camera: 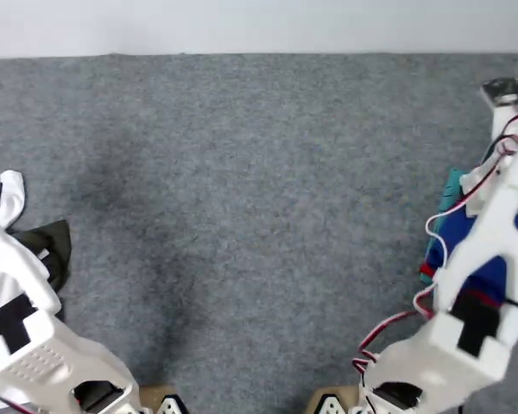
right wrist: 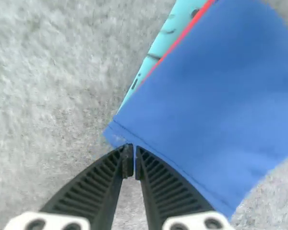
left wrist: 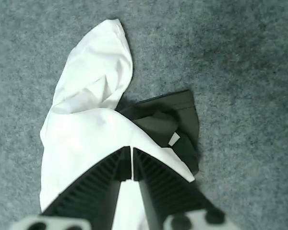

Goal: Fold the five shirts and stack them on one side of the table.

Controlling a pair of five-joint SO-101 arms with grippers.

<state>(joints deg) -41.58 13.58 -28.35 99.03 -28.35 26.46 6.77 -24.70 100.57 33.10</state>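
High view puts a flat pile at the table's (camera: 259,172) right edge: a blue shirt (camera: 456,235) over a teal shirt (camera: 450,185), with a red edge (right wrist: 182,34) between them that may be a third. That stack looks begun. At the left edge the white shirt (left wrist: 86,129) and dark shirt (left wrist: 180,120) lie crumpled together, apparently not yet folded. The left gripper (left wrist: 132,158) sits closed over the white shirt and the right gripper (right wrist: 132,163) closed at the blue shirt's edge. Whether either pinches cloth is unclear.

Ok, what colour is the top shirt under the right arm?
Blue: the top shirt lies over a teal shirt; right wrist view shows it best.
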